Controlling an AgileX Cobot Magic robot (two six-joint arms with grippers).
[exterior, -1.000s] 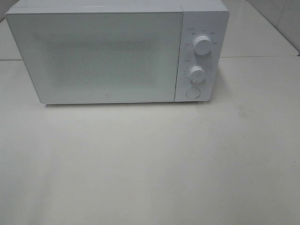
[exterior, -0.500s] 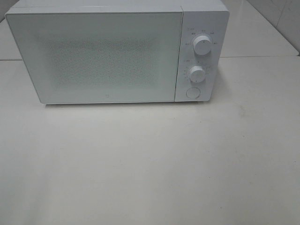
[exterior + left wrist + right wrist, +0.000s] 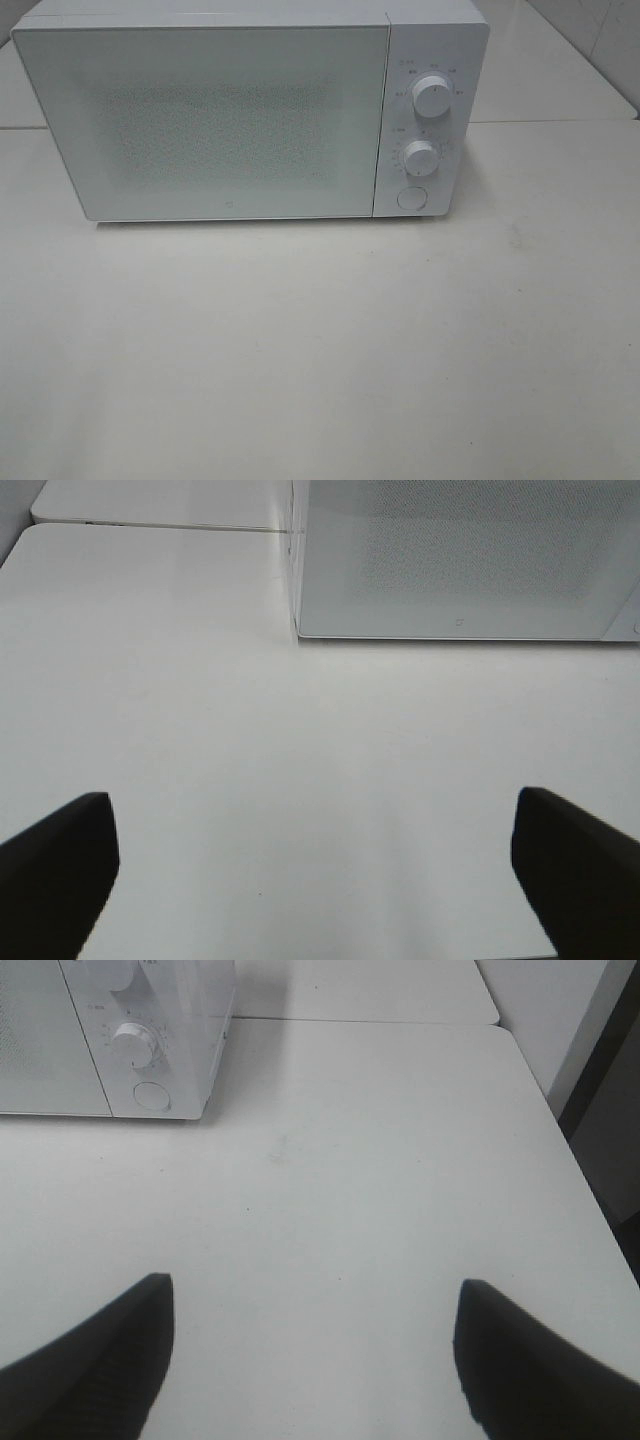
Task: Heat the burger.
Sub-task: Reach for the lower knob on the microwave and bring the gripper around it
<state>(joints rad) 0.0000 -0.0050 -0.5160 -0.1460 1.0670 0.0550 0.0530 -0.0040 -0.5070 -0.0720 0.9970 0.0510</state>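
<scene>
The burger is out of view. A white microwave (image 3: 250, 110) stands at the back of the table with its door shut; two dials (image 3: 431, 97) and a round button (image 3: 411, 197) sit on its right panel. Neither arm shows in the exterior high view. In the left wrist view my left gripper (image 3: 315, 880) is open above bare table, facing the microwave door (image 3: 460, 560), with nothing between its fingers (image 3: 55, 875). My right gripper (image 3: 310, 1360) is also open and holds nothing; it hangs over the table to the right of the microwave's control panel (image 3: 140, 1050).
The white table (image 3: 320, 350) spreads in front of the microwave. Its right edge (image 3: 570, 1150) drops off beside a dark gap in the right wrist view. A seam to a second tabletop (image 3: 150, 522) runs behind.
</scene>
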